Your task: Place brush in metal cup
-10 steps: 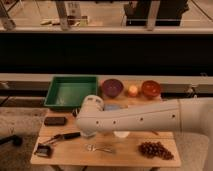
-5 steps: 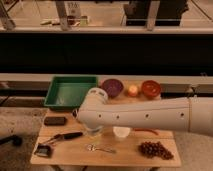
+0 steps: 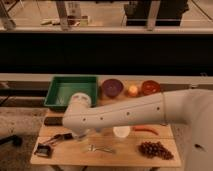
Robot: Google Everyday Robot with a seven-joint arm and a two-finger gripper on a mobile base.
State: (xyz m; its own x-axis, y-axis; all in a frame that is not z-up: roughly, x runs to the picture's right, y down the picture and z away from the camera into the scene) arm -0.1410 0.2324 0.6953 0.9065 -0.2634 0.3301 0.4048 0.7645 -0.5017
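Observation:
The brush (image 3: pixel 54 142) lies slanted on the left part of the wooden table (image 3: pixel 125 155). Its dark squarish head with pale bristles is at the front left and its slim black handle runs up and right. My white arm reaches in from the right. Its wrist (image 3: pixel 80 106) hangs over the table's left part. My gripper (image 3: pixel 76 134) points down just right of the handle's end, mostly hidden by the arm. The metal cup does not show; the arm may cover it.
A flat black block (image 3: pixel 52 120) lies behind the brush. A white cup (image 3: pixel 121 131), a red chili (image 3: pixel 145 130), a small silver utensil (image 3: pixel 101 148) and grapes (image 3: pixel 155 149) are on the table. A green tray (image 3: pixel 72 90), purple bowl (image 3: pixel 112 87), orange fruit (image 3: pixel 133 90) and orange bowl (image 3: pixel 150 87) stand behind.
My arm has swung left and the wrist has come closer to the brush handle. The things on the table have not moved.

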